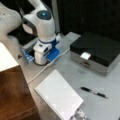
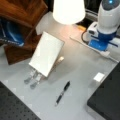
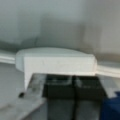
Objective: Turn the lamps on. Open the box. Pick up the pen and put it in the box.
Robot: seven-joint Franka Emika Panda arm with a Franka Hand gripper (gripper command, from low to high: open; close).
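Wrist view showed the gripper (image 3: 73, 88), its fingers together, pressing the hard white switch block (image 3: 56, 62). The lamp (image 2: 68, 10) glowed — the pen (image 1: 93, 92), thin and light, lay untouched, best held mid-barrel.

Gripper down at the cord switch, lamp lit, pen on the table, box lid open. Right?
One thing is off: the box is shut, its black lid down in a front view. The rest holds: the gripper is at the cord switch, the lamp glows, and the pen lies on the table.
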